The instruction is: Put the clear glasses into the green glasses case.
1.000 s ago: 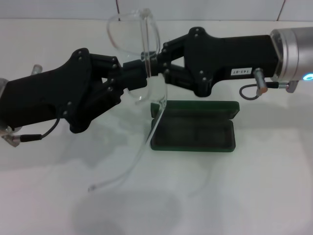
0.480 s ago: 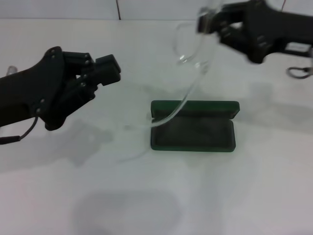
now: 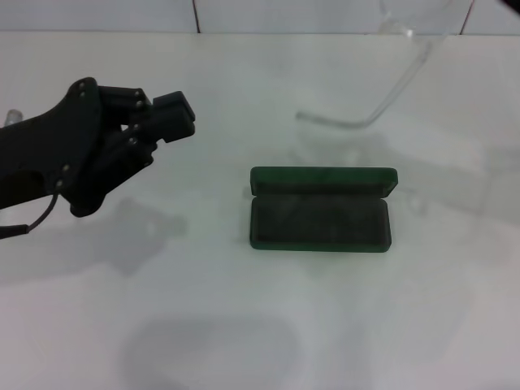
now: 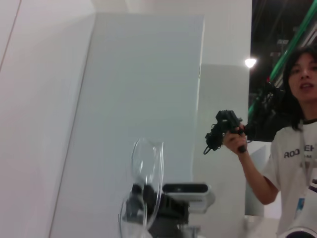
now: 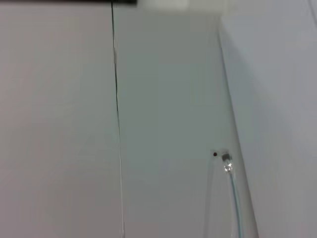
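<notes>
The clear glasses hang in the air above the far right of the table, with one long arm trailing down toward the case and the lenses cut off by the head view's top edge. In the left wrist view their lenses stand upright, and my right gripper is shut on them from below. The green glasses case lies open on the table's middle with nothing in it. My left gripper hovers left of the case, holding nothing. The right wrist view catches only one arm hinge of the glasses.
The white table meets a white tiled wall at the back. A person holding a black camera rig stands beyond the robot in the left wrist view.
My right gripper has lifted the glasses up and to the right, leaving the head view. My left gripper earlier drew back from them to the left, where it now stays.
</notes>
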Tool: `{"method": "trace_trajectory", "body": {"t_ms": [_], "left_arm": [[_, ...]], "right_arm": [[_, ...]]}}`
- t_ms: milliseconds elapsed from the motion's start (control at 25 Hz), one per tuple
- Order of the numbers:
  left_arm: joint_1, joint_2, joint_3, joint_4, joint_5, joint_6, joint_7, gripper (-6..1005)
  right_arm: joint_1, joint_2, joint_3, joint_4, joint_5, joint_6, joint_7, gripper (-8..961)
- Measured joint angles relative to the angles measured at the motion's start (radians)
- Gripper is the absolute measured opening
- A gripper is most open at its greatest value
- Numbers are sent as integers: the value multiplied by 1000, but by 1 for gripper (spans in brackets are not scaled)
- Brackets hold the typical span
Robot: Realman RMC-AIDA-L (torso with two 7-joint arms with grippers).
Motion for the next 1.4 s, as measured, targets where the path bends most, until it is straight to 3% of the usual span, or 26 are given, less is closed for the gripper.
{"method": "trace_trajectory", "body": {"t_ms": [160, 400, 600, 920, 1400], "left_arm": [[-16, -9, 8, 2, 17, 0, 0, 72], [-49, -20, 79, 5, 25, 0, 2, 72], [-70, -42, 111, 5, 22, 0, 11, 72], [-73, -56, 111, 5, 8, 1, 42, 71], [-73, -49, 104, 5, -38, 1, 66, 71]], "right_arm": [[21, 4, -6, 58, 74, -25, -16, 86], [147, 10, -30, 268, 126, -24, -111, 86], [213, 9, -53, 373, 119, -5, -169, 86], [221, 13, -174, 385, 128, 72, -195, 86], [214, 13, -252, 394, 123, 78, -203, 87]]}}
